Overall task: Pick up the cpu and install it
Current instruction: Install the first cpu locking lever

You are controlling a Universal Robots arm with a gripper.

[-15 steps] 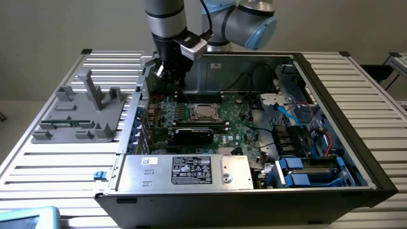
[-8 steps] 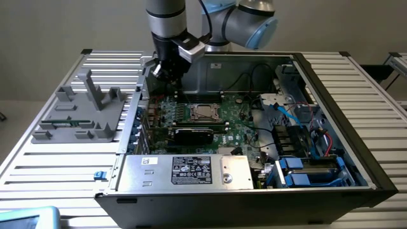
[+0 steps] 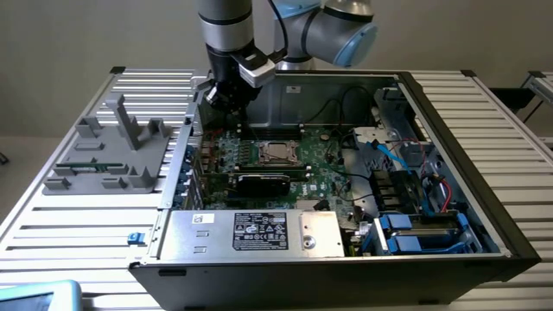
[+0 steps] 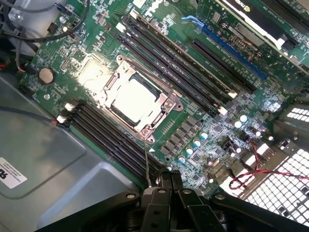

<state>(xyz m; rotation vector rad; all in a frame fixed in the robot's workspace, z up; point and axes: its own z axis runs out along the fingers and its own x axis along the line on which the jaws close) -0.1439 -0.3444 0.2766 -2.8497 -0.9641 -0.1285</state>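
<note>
Silvery-grey metal marks the cpu (image 3: pixel 278 153) in the exterior view. It lies flat inside the socket frame (image 3: pixel 278 142) on the green motherboard (image 3: pixel 324 175). The gripper (image 3: pixel 233 109) hangs over the rear of the open case. The chip sits below it and off to one side, towards the case's middle, clearly apart from the fingertips. From this angle I cannot tell how the fingers stand.

In the wrist view the gripper (image 4: pixel 168 182) points down at the board. Its two dark fingers look pressed together, with nothing bulky between them. The cpu (image 4: pixel 133 99) lies ahead of and beneath the tips, its bright top glaring under the light and ringed by the socket frame (image 4: pixel 164 120). A thin metal rod (image 4: pixel 146 162) runs from the frame's near corner back to just beside the tips. I cannot tell whether it is touched, but it is not pinched.

By its look, the chip should be light and stiff, with a smooth lid that fingers could slip on. Its underside and the socket beneath are probably delicate, so tilting or dragging it would be risky. The safest hold seems to be on two opposite thin green edges, keeping it level. The frame crowds those edges closely.
</note>
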